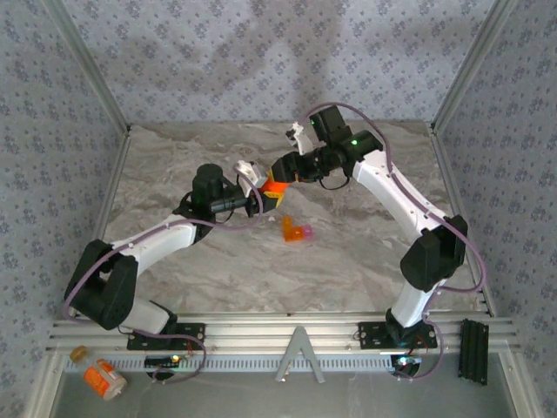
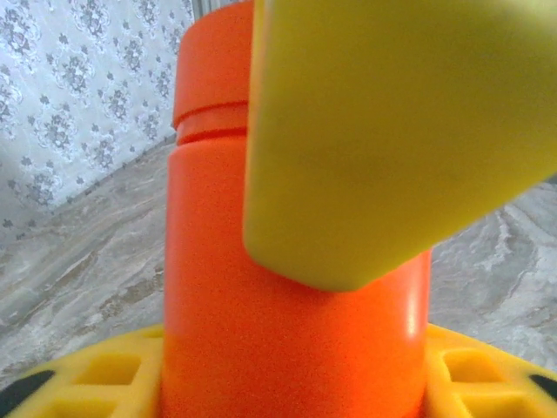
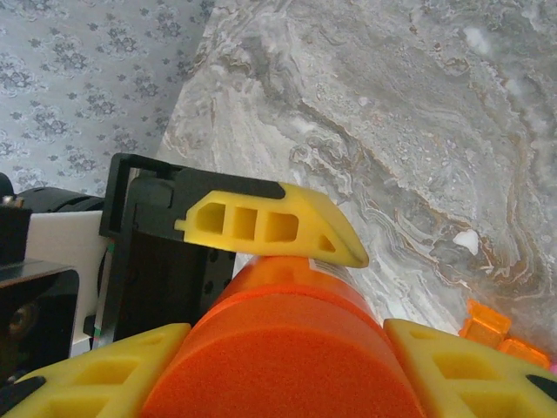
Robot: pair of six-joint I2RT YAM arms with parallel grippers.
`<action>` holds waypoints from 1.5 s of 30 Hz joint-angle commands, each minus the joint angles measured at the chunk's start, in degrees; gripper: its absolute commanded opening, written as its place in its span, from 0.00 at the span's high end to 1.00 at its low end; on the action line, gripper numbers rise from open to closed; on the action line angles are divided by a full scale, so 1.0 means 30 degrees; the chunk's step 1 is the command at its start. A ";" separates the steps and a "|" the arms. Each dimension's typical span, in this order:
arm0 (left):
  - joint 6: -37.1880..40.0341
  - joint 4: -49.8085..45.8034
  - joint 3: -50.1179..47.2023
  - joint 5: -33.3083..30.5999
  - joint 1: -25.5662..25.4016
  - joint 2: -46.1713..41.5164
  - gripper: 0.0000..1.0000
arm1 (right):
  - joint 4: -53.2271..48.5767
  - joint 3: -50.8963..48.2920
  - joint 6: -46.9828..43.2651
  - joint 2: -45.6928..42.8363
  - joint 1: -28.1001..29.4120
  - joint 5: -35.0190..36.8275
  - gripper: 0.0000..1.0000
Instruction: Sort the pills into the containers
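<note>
Bottle [image 1: 276, 186] gripped by right end effector [image 3: 283, 370], left end effector [image 2: 287, 379] state unclear, box [image 1: 296, 231] nearby.

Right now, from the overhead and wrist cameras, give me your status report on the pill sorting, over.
Right gripper shut on pill bottle. Left gripper straddling same bottle, grip unclear. Small orange box lying apart on table. Nothing in the way.

Orange pill bottle [image 2: 287, 331], grey-marbled table [image 1: 348, 261].
</note>
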 commanded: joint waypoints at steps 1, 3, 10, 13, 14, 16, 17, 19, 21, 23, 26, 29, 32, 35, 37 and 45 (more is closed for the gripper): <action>-0.0326 0.0326 0.0268 0.0606 -0.0149 0.0241 0.66 | 0.0579 -0.0041 0.0376 0.0205 0.0137 -0.0701 0.58; -0.0444 0.0207 0.0298 0.0502 -0.0143 0.0243 0.69 | 0.0652 -0.0177 0.0408 0.0174 0.0097 -0.0697 0.58; -0.0695 -0.0308 0.0634 0.0416 -0.0133 0.0285 0.91 | 0.2299 -0.1473 0.1720 -0.0300 -0.0384 -0.1143 0.57; -0.0810 -0.1112 0.1069 0.0270 -0.0132 0.0367 1.00 | 0.3022 -0.2086 0.2221 -0.0735 -0.0789 -0.1302 0.42; -0.0852 -0.1111 0.1075 0.0197 -0.0140 0.0362 1.00 | 0.3396 -0.2396 0.2448 -0.1046 -0.1020 -0.1312 0.37; -0.1044 -0.1034 0.1017 -0.0097 -0.0110 0.0260 1.00 | 0.4075 -0.3110 0.2964 -0.1875 -0.1575 -0.1231 0.30; -0.1214 -0.1115 0.1068 -0.0269 -0.0109 0.0216 1.00 | 0.4604 -0.3621 0.3242 -0.2416 -0.1940 -0.1128 0.28; -0.1421 -0.1778 0.1405 -0.0385 -0.0063 0.0179 1.00 | 0.5723 -0.4708 0.4297 -0.3553 -0.2633 -0.0698 0.25; -0.1310 -0.3178 0.1987 -0.0471 -0.0053 0.0183 1.00 | 0.6068 -0.5636 0.4863 -0.4520 -0.3179 0.0051 0.23; -0.0716 -0.4522 0.2529 -0.0210 -0.0073 0.0259 1.00 | 0.6192 -0.6329 0.5304 -0.5320 -0.3482 0.1297 0.22; -0.0402 -0.4725 0.2541 -0.0231 -0.0080 0.0230 1.00 | 0.6328 -0.6923 0.5470 -0.5869 -0.3310 0.2965 0.22; 0.0209 -0.5154 0.2612 -0.0316 -0.0130 0.0147 1.00 | 0.6793 -0.7208 0.5794 -0.6009 -0.2785 0.3840 0.21; 0.0685 -0.5881 0.2823 -0.0338 -0.0139 0.0097 1.00 | 0.7128 -0.7106 0.5929 -0.5814 -0.2170 0.4324 0.21; 0.0872 -0.6422 0.3032 -0.0465 -0.0139 0.0151 1.00 | 0.7361 -0.6821 0.5920 -0.5323 -0.1675 0.4501 0.20; 0.0837 -0.6499 0.3089 -0.0444 -0.0164 0.0250 1.00 | 0.7502 -0.6658 0.5919 -0.4964 -0.1372 0.4575 0.20; 0.0811 -0.6414 0.3164 -0.0433 -0.0191 0.0430 1.00 | 0.8359 -0.6572 0.6705 -0.3830 -0.0545 0.4233 0.20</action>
